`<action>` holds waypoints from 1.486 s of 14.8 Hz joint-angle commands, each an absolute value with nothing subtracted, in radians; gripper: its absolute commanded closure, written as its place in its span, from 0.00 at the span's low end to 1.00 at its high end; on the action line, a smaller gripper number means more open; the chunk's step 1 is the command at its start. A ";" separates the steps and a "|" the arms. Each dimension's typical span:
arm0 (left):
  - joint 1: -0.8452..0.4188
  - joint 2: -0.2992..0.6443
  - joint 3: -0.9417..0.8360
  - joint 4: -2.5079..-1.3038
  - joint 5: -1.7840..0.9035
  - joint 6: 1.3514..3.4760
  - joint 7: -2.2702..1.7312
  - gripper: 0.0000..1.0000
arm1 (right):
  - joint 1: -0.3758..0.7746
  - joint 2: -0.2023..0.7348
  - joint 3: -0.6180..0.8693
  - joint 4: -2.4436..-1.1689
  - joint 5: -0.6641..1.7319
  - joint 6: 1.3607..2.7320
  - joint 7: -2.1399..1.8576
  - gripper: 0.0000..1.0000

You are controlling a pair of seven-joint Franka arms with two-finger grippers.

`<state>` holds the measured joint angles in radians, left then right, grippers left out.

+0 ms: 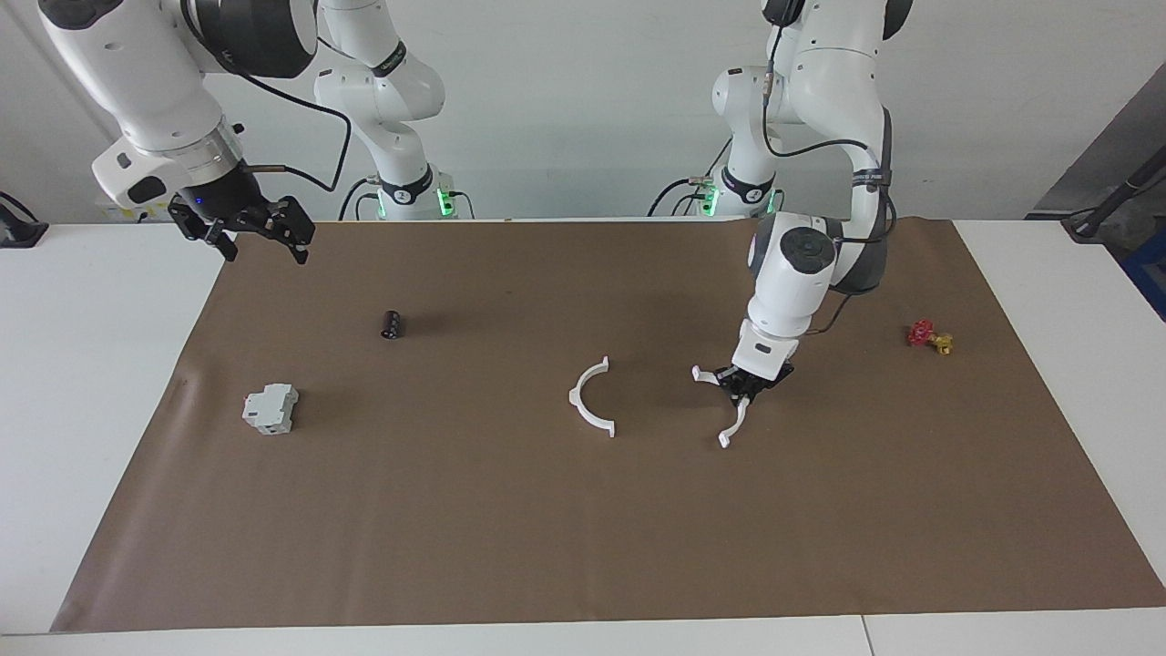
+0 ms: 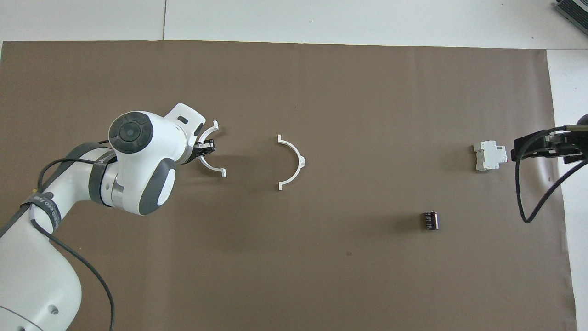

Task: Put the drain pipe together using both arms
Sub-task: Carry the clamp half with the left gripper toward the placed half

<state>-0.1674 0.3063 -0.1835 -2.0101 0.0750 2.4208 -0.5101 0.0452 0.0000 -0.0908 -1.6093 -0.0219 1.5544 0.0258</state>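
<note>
Over the mat, the left end effector (image 1: 745,387) grips a half-ring (image 1: 729,412) opening toward its twin (image 1: 590,398).

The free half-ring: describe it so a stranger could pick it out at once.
On the brown mat, look near the middle: a thin white half-ring lies flat there with small tabs at its ends. Its twin, the held half-ring, is toward the left arm's end, gripped by the left gripper. This one lies alone, with nothing touching it.
</note>
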 commanded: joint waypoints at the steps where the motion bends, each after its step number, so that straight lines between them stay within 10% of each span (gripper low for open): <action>1: -0.238 0.386 -0.179 -1.915 0.101 2.381 -0.534 1.00 | 0.038 -0.023 -0.087 -1.640 -0.025 1.578 0.005 0.00; 22: -0.376 0.491 -0.195 -1.789 0.107 2.307 -0.580 1.00 | 0.038 -0.023 -0.087 -1.640 -0.025 1.578 0.005 0.00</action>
